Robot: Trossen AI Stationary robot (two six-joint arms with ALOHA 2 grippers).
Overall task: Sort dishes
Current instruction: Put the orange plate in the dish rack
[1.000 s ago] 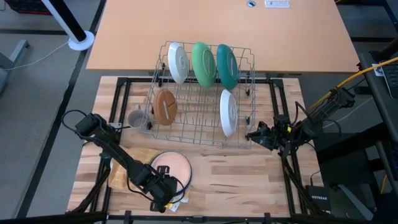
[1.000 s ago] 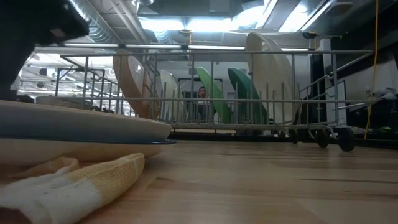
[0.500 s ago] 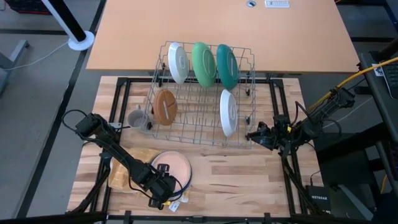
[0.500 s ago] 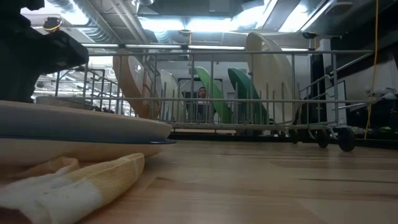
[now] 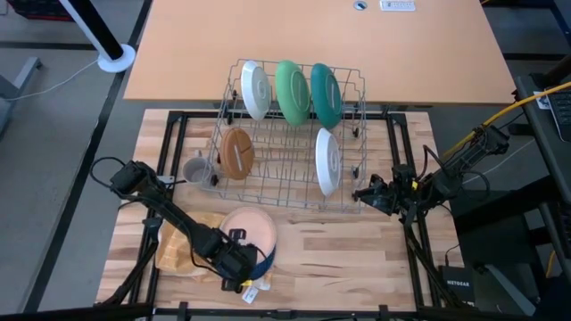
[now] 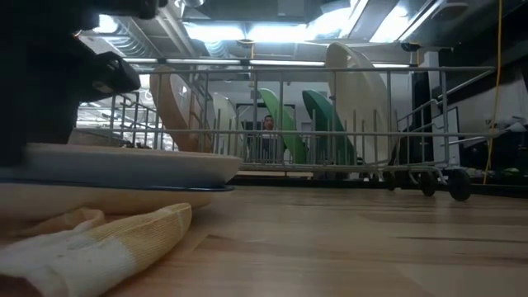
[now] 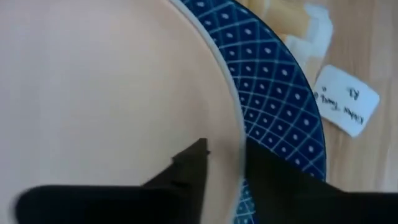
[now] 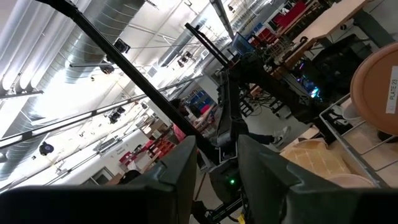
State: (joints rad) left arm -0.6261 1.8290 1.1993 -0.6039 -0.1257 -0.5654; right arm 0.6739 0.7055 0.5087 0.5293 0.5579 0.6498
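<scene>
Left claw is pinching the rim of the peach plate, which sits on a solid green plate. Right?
Not quite. The left claw does pinch the round peach plate's rim, but the plate under it is blue with a white diamond-grid pattern, not solid green. The left wrist view shows this.

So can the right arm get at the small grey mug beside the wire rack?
Probably not: the grey wire rack stands between the right gripper and the small grey mug on its far side.
</scene>
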